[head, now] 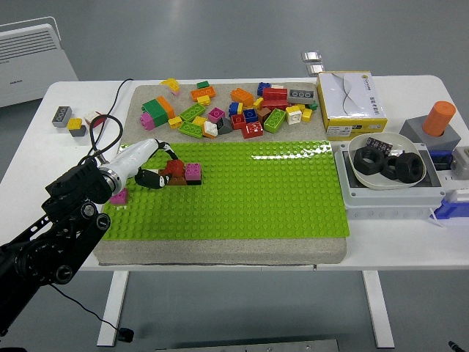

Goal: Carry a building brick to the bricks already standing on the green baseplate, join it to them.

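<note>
- The white bench (242, 264) carries the green baseplate (278, 191), which spreads out to the right of the left hand.
- The loose brick pile (227, 110) lies beyond the hand, well apart.
- The left hand (155, 174) has its fingers curled, pinching a red brick (174, 168).
- That brick touches the pink brick (193, 171) standing on the baseplate.
- Risk: pressed off the studs, the red brick may sit tilted or knock the pink one loose.

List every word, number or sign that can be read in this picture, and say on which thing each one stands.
None can be read.
Yellow and white box: dark print along its right side, too small to read.
Black card in the white bowl: light marks, too blurred to read.
Bricks on the grey mat: no print visible.
</note>
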`<state>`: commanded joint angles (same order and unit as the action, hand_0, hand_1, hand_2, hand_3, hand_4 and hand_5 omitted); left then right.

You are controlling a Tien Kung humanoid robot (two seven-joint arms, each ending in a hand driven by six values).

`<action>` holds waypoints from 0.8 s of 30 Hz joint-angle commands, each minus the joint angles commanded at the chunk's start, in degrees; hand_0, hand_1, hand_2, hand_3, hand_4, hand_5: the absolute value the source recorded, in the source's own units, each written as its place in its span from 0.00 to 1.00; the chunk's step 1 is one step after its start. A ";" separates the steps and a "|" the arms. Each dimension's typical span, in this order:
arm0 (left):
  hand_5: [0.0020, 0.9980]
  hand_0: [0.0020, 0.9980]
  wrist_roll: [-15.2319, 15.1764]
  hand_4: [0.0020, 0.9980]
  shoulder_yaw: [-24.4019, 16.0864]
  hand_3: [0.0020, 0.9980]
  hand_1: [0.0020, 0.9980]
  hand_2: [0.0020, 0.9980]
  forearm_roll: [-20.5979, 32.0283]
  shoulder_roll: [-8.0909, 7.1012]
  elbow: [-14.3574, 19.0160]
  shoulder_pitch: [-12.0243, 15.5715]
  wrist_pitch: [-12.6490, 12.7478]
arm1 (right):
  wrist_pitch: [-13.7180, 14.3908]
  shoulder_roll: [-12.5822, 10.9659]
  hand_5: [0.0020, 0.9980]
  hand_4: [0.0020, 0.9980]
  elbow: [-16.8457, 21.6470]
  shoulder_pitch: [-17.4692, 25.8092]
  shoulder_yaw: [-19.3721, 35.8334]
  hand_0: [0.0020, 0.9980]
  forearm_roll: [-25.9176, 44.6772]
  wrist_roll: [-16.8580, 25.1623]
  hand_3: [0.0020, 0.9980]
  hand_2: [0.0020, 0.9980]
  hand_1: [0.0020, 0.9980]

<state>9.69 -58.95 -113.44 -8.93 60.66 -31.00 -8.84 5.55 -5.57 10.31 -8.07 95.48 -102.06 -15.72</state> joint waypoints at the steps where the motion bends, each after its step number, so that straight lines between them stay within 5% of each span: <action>1: 0.00 0.96 0.04 0.65 0.08 0.49 0.94 0.92 0.01 0.01 -0.10 -0.01 -0.01 | 0.01 0.00 1.00 0.94 0.00 -0.01 -0.07 0.52 0.08 -0.01 0.84 0.75 0.56; 24: 0.00 0.95 -0.76 0.66 1.10 0.49 0.94 0.91 0.92 1.38 -1.50 -0.17 2.28 | 0.07 0.22 1.00 0.94 0.00 0.02 -0.27 0.52 0.28 -0.01 0.84 0.75 0.56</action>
<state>8.93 -57.84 -112.52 -7.55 59.16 -31.18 -6.56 5.62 -5.35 10.31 -8.04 95.21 -101.78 -15.73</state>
